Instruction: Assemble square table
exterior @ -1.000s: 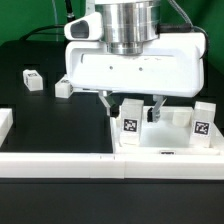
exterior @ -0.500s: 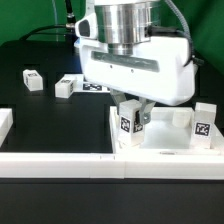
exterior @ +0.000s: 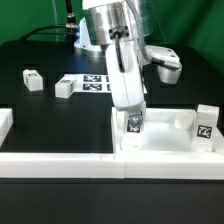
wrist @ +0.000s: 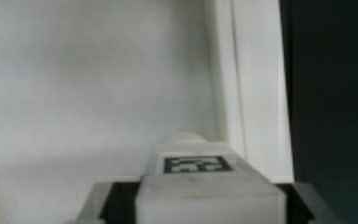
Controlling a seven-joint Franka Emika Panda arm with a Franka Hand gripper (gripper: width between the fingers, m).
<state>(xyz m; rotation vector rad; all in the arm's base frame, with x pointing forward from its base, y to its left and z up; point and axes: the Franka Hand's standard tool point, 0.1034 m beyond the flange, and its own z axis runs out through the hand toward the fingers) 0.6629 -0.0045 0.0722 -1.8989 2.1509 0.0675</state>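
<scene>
Your gripper clamped on the first leg, upright over the tabletop near its rim, second leg at the exterior view's right, third leg and fourth leg loose on the black table, one marker board behind.
</scene>
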